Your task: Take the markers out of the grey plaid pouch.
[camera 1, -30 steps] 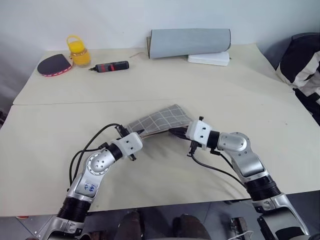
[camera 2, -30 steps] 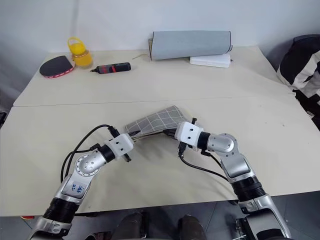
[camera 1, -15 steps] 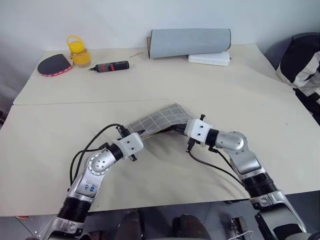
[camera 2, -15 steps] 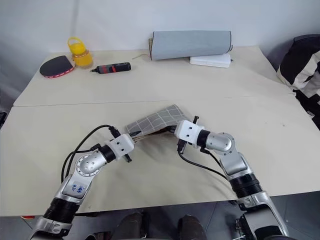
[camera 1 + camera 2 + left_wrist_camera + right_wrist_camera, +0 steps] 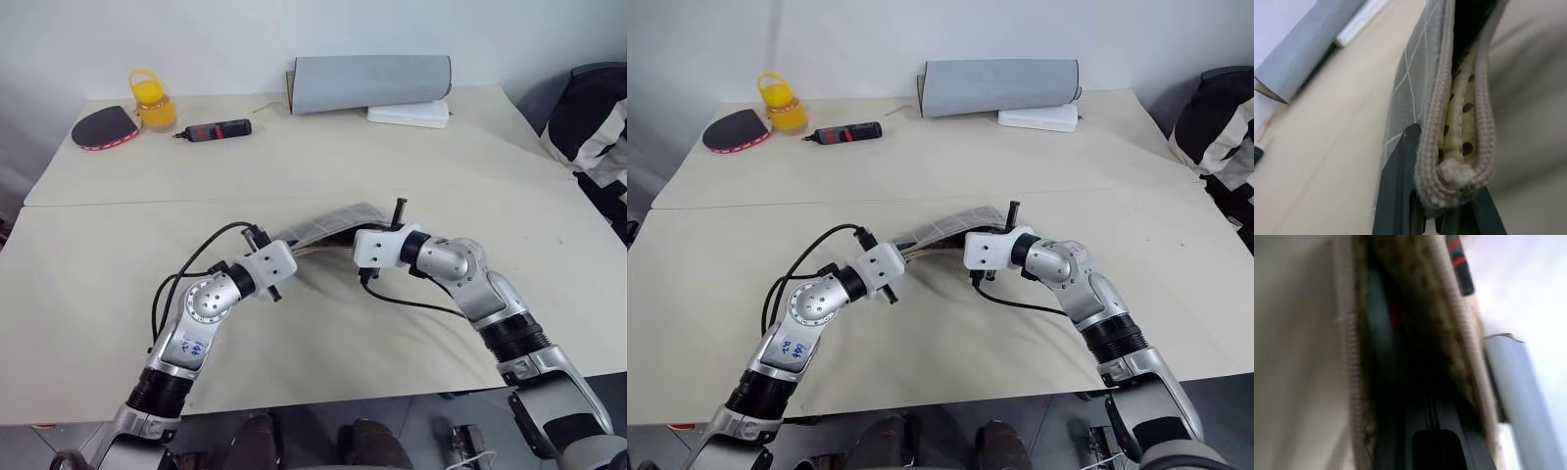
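Note:
The grey plaid pouch hangs just above the table's middle, turned onto its edge, held by my left gripper. My left gripper is shut on its left end; in the left wrist view the dark fingers pinch the zipper rim over the dotted tan lining of the pouch. My right gripper is shut inside the pouch's open mouth. The right wrist view looks into the pouch, where a blurred dark strip with a red spot lies; I cannot tell whether it is one of the markers.
Along the far edge stand a rolled grey mat, a white box, a black-and-red pen-like tool, a yellow jar and a paddle. A black-and-white bag sits off the right side.
The pouch is still off the table. The right wrist has rolled and pushed forward, turning the pouch from flat onto its edge. The left gripper has risen and moved right.

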Available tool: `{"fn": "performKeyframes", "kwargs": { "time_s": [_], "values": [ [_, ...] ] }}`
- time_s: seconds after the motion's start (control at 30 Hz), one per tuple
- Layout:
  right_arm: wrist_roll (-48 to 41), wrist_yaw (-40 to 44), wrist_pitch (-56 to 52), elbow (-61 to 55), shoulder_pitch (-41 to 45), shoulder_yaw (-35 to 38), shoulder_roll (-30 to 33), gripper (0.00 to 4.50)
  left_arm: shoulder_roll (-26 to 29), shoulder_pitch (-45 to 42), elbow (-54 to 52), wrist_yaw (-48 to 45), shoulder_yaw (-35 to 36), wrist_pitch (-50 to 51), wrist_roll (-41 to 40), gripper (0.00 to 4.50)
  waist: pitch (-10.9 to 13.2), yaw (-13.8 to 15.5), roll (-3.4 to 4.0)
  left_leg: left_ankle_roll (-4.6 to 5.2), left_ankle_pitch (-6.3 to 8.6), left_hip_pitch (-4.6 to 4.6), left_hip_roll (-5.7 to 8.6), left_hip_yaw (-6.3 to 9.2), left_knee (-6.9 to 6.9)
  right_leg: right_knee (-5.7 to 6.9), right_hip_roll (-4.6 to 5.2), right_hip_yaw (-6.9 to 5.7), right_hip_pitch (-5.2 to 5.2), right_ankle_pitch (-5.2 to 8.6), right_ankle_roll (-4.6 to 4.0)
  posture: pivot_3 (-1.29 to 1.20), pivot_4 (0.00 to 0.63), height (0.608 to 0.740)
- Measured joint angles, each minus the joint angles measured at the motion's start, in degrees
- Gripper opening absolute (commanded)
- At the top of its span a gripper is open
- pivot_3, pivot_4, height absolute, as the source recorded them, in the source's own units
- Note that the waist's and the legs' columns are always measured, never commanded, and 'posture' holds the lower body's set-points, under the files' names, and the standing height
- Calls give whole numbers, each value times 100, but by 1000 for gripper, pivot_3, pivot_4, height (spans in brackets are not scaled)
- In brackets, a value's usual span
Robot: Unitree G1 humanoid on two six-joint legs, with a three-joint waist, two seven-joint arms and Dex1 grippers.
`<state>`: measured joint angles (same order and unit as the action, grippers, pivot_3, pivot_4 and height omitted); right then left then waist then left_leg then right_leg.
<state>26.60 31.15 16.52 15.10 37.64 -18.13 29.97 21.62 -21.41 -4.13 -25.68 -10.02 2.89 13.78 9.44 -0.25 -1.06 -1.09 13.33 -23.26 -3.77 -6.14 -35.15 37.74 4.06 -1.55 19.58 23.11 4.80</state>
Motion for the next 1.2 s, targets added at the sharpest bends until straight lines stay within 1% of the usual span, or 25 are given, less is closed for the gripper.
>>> {"fn": "performKeyframes", "kwargs": {
  "time_s": [0.1, 0.2, 0.4, 0.43, 0.53, 0.57, 0.6, 0.7, 0.73, 0.8, 0.83, 0.9, 0.93, 1.0, 1.1, 1.2],
  "values": [
    [209, -120, -43, 0, -92, -118, -19, 22, -23, -35, -20, -63, -20, 178, 1, 0, 0, -3, 0, 0, 0, 0, -4, -7, 1, 0, -7, 11, 2, 0, 0, 0, 150, 740],
    [235, -125, -75, -2, -174, -157, -67, 578, -23, -34, -25, -81, -34, 264, 4, 0, 0, -4, 0, 0, 0, 0, -7, -10, 0, -1, -12, 18, 3, 0, 0, 0, 150, 740],
    [118, -111, -137, -44, -164, -154, -116, 2545, -16, -18, -24, -82, -73, 285, 22, 0, 0, 1, 0, 0, 0, 1, -8, -12, -1, -2, -14, 24, 3, 0, 0, 0, 150, 740],
    [114, -111, -135, -44, -162, -154, -116, 2967, -16, -16, -24, -82, -81, 285, 22, 0, 0, 1, 0, 0, 0, 1, -8, -12, -1, -2, -14, 25, 3, 0, 0, 0, 150, 740],
    [114, -111, -118, -44, -155, -156, -118, 3976, -17, -16, -24, -82, -133, 262, 22, 0, 0, -2, 0, 0, 0, 1, -8, -13, -1, -1, -16, 27, 3, 0, 0, 0, 150, 740],
    [114, -111, -104, -44, -149, -156, -123, 4283, -17, -16, -25, -82, -139, 258, 22, 0, 0, -4, 0, 0, 0, 1, -9, -13, -1, -1, -17, 28, 3, 0, 0, 0, 150, 740],
    [113, -111, -86, -44, -146, -156, -126, 4467, -16, -16, -25, -79, -138, 258, 22, 0, 0, -4, 0, 0, 0, 2, -9, -14, -1, -1, -17, 29, 4, 0, 0, 0, 150, 740],
    [105, -111, -79, -44, -124, -156, -130, 4467, 4, -16, -24, -77, -126, 263, 20, 0, 0, -6, 0, 0, 0, 2, -10, -15, -1, 0, -18, 30, 4, 0, 0, 0, 150, 740],
    [95, -111, -91, -44, -104, -156, -130, 4283, 14, -16, -24, -78, -114, 266, 13, 0, 0, -6, 0, 0, 0, 2, -10, -16, -1, 0, -18, 31, 4, 0, 0, 0, 150, 740],
    [-12, -81, -152, -44, -87, -145, -137, 3827, 23, -16, -24, -82, -99, 275, 2, 0, 0, -3, 0, 0, 0, 3, -11, -16, -1, 0, -18, 31, 4, 0, 0, 0, 150, 740],
    [-69, -59, -173, -44, -87, -139, -139, 3528, 26, -13, -24, -94, -83, 286, -13, 0, 0, 0, 0, 0, 0, 3, -10, -16, -2, 0, -18, 31, 4, 0, 0, 0, 150, 740],
    [-136, -20, -178, -44, -87, -136, -136, 2735, 25, -9, -24, -132, -30, 304, -59, 0, 0, -1, 0, 0, 0, 3, -10, -17, -2, 0, -17, 31, 3, 0, 0, 0, 150, 740],
    [-163, 22, -183, -45, -87, -136, -131, 2439, 23, -9, -24, -147, -12, 327, -96, 0, 0, -1, 0, 0, 0, 3, -10, -17, -2, -1, -18, 31, 3, 0, 0, 0, 150, 740],
    [-261, 180, -243, -112, -87, -135, -95, 2439, -18, -10, -23, -181, 24, 412, -220, 0, 0, 1, 0, 0, 0, 3, -10, -17, -2, 0, -17, 31, 4, 0, 0, 0, 150, 740],
    [-424, 700, -525, -380, -56, -151, 20, 2439, -72, -27, -23, -355, 72, 598, -517, 0, 0, 0, 0, 0, 1, 3, -10, -17, -2, 2, -18, 31, 4, 0, 0, 0, 150, 740],
    [-497, 1311, -882, -531, 153, -182, 117, 2439, 5, -64, -24, -823, 133, 846, -972, 0, 0, -4, 0, 0, 0, 3, -12, -17, -4, 1, -21, 31, 4, 0, 0, 0, 150, 740]
  ]
}}
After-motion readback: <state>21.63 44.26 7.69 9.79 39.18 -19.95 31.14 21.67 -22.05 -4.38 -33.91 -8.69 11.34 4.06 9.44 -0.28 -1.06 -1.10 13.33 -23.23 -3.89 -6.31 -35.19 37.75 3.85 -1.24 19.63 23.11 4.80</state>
